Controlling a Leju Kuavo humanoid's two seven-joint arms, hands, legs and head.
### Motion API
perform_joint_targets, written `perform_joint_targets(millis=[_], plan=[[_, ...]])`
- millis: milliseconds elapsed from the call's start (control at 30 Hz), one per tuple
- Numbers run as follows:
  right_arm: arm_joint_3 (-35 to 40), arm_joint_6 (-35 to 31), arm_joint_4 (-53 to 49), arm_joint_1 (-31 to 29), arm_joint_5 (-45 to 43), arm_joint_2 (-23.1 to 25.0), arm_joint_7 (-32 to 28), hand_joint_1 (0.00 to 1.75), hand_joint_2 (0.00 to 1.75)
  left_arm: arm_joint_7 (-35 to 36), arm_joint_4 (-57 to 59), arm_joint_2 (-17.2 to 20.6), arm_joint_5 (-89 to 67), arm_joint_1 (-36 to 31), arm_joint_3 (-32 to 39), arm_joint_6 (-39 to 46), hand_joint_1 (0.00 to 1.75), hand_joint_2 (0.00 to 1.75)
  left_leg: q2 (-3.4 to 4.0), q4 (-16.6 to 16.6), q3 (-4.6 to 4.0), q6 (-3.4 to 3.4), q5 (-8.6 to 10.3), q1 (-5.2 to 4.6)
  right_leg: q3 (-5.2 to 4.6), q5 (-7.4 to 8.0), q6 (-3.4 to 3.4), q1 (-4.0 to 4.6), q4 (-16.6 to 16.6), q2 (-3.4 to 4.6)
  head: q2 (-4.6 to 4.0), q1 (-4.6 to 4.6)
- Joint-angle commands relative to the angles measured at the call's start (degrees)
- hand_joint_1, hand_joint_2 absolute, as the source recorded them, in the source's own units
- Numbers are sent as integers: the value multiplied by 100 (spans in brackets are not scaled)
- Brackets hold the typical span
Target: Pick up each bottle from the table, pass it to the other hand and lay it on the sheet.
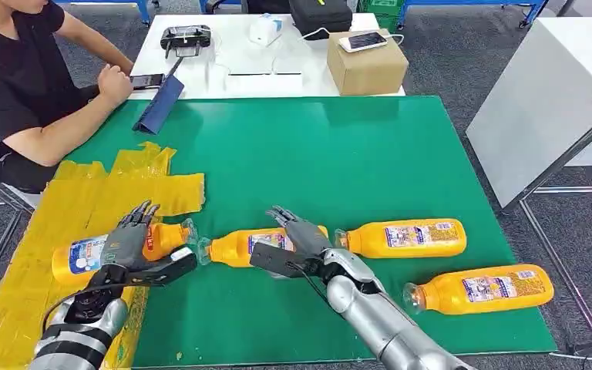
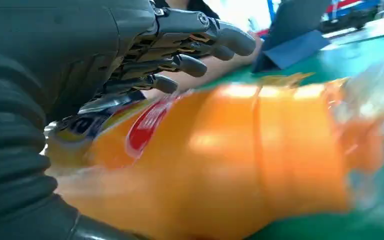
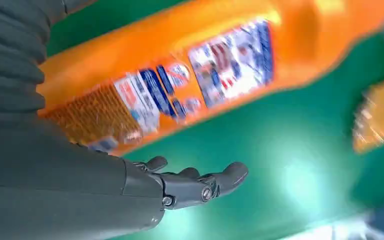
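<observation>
Lying flat on yellow sheet (image 1: 23, 270), orange bottle (image 1: 85, 256), clear cap, blue-white label

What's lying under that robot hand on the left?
Under the left robot hand lies an orange bottle, on its side on the yellow sheet. The fingers are spread above it; its middle is covered by the hand.
</observation>
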Motion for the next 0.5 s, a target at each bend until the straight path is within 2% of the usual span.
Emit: perform_joint_targets(millis=[33, 167, 200, 233, 267, 300, 333, 500], plan=[[997, 472, 2134, -1016, 303, 33, 365, 0, 175, -458, 665, -140, 1041, -549, -83, -125, 0, 0, -10, 1, 9, -13, 4, 10, 11, 3, -15, 8, -2, 3, 0, 0], [1443, 868, 2653, -1111, 604, 30, 482, 0, 175, -635, 455, -478, 1705, -707, 118, -31, 0, 0, -36, 5, 18, -12, 9, 17, 10, -3, -14, 12, -6, -21, 0, 0], [1534, 1034, 2757, -1110, 644, 25, 457, 0, 175, -745, 349, -549, 1883, -727, 160, -8, 0, 0, -29, 1, 22, -8, 11, 14, -28, -1, -10, 9, -7, -18, 0, 0], [1661, 1183, 2840, -1109, 723, 7, 438, 0, 175, -821, 262, -626, 2047, -770, 197, -5, 0, 0, -44, 7, 21, -16, 11, 23, -23, 0, -20, 17, -8, -21, 0, 0], [1743, 1228, 2902, -1066, 760, -16, 404, 30, 175, -869, 132, -686, 2162, -806, 172, -30, 0, 0, -41, -3, 18, -8, 14, 16, -27, 0, -11, 11, -15, -28, 0, 2], [1753, 1206, 2919, -1059, 758, -22, 388, 30, 175, -842, 90, -692, 2177, -809, 149, -60, 0, 0, -50, 0, 22, -10, 12, 21, -20, -3, -13, 15, -17, -35, 0, 2], [1868, 1447, 3018, -1034, 806, -7, 382, 175, 175, -941, 7, -756, 2359, -822, 174, -41, 0, 0, -43, -3, 24, -9, 13, 18, -22, -2, -11, 12, -18, -31, 0, 0], [2312, 1462, 3284, -569, 1150, 215, 506, 175, 175, -1211, -286, -1017, 2815, -850, 164, 77, 0, 0, -35, -9, 68, -11, 3, 19, 20, -4, -13, 14, -31, -25, 0, -2]])
